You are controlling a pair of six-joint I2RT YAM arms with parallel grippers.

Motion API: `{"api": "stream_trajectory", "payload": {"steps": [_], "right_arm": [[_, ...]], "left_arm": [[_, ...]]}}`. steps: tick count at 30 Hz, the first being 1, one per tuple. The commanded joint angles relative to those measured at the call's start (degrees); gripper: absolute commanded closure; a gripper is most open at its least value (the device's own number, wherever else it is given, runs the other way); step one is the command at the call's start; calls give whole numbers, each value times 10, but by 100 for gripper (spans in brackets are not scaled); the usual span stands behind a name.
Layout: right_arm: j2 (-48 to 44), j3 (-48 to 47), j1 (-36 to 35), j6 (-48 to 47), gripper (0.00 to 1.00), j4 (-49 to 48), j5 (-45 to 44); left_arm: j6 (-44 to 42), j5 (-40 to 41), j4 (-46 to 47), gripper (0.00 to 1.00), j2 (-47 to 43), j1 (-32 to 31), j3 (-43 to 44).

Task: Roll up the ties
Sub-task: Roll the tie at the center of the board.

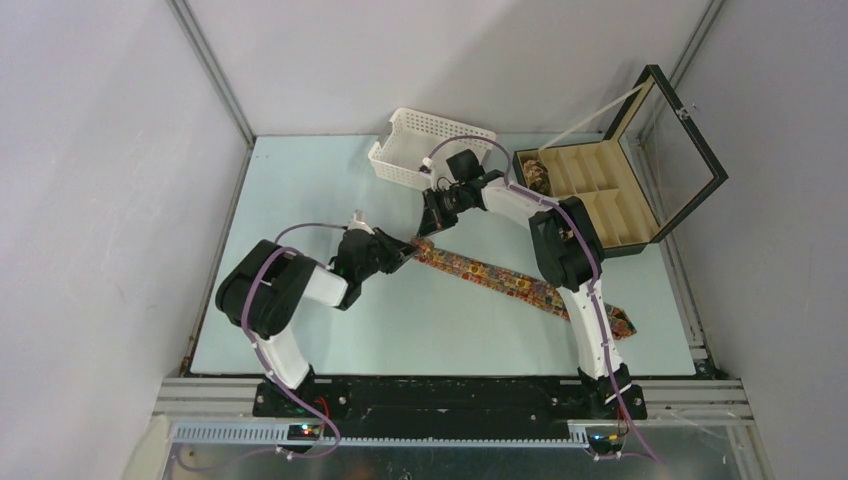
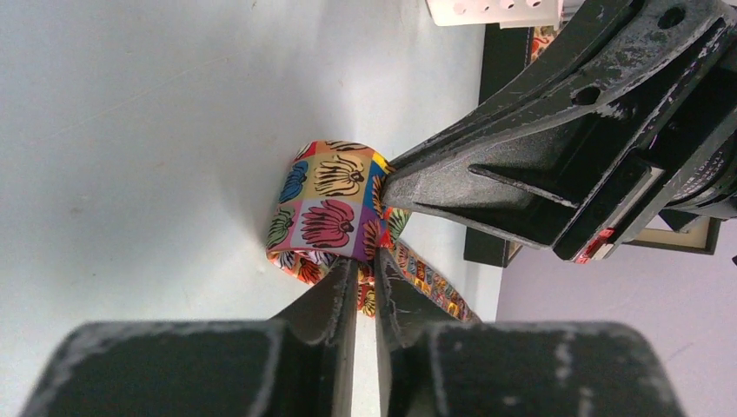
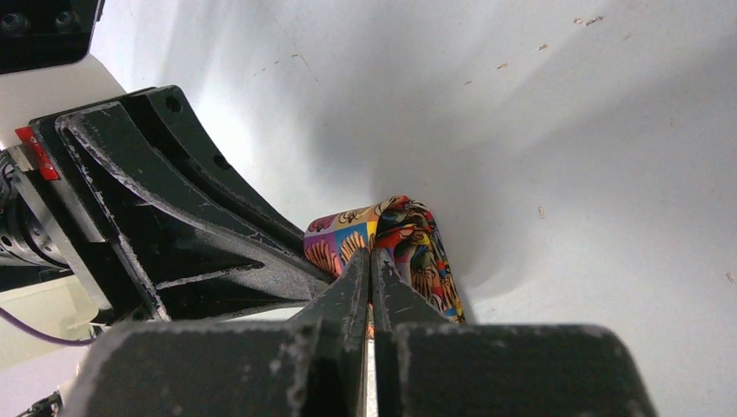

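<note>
One tie (image 1: 500, 275) with a busy multicoloured pattern lies diagonally across the table. Its far-left end is rolled into a small coil (image 2: 326, 213). My left gripper (image 2: 367, 274) has its jaws nearly together, with the coil's lower fabric pinched between the tips. My right gripper (image 3: 371, 258) is shut on the fold of the same coil (image 3: 408, 234) from the opposite side. In the top view the left gripper (image 1: 405, 252) and right gripper (image 1: 430, 228) meet at that end. The strip's tail passes under the right arm.
A white perforated basket (image 1: 430, 148) stands at the back centre. To its right, a black compartmented box (image 1: 590, 170) stands with its lid raised and a small patterned coil (image 1: 537, 176) in one compartment. Walls close in the left and right sides.
</note>
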State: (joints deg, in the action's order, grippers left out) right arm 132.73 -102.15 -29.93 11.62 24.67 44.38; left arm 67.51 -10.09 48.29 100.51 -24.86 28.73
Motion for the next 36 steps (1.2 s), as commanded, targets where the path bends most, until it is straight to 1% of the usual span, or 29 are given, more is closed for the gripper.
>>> {"api": "stream_trajectory", "payload": {"steps": [1, 2, 3, 4, 5, 6, 7, 8, 9, 10, 13, 16, 21, 27, 36], "right_arm": [[-29, 0, -3, 1, 100, -12, 4], [-30, -1, -3, 3, 98, -13, 2], [-32, -1, -3, 4, 97, -14, -1], [-33, -1, -1, 7, 93, -17, -2], [-35, -1, -1, 9, 90, -18, -4], [-39, 0, 0, 14, 83, -23, -6], [-40, 2, 0, 19, 78, -25, -10], [-46, 4, 1, 22, 70, -32, -11], [-49, 7, 2, 27, 66, -41, -16], [-59, 15, 2, 31, 60, -48, -21], [-96, 50, 10, 55, 50, -93, -45], [-132, 89, 21, 80, 46, -133, -77], [-182, 152, 46, 114, 45, -180, -87], [-208, 190, 51, 118, 45, -192, -83], [-222, 224, 51, 120, 45, -197, -82]], "left_arm": [[-10, 16, 4, 89, 1, -3, 16], [-14, 17, 4, 93, 0, -4, 16], [-15, 18, 3, 95, -1, -4, 14], [-18, 19, 3, 98, -1, -4, 12], [-19, 21, 5, 99, -2, -4, 11], [-21, 21, 7, 100, -3, -5, 8], [-25, 23, 9, 100, -3, -5, 8], [-27, 24, 9, 100, -3, -5, 6], [-32, 27, 9, 100, -3, -5, 6], [-34, 28, 6, 100, -5, -6, 5], [-49, 35, 2, 100, -9, -7, 3], [-65, 42, -14, 100, -16, -8, 3], [-107, 66, -68, 100, -47, -12, 10], [-164, 137, -150, 100, -90, -28, 32], [-211, 192, -204, 100, -102, -39, 56]]}}
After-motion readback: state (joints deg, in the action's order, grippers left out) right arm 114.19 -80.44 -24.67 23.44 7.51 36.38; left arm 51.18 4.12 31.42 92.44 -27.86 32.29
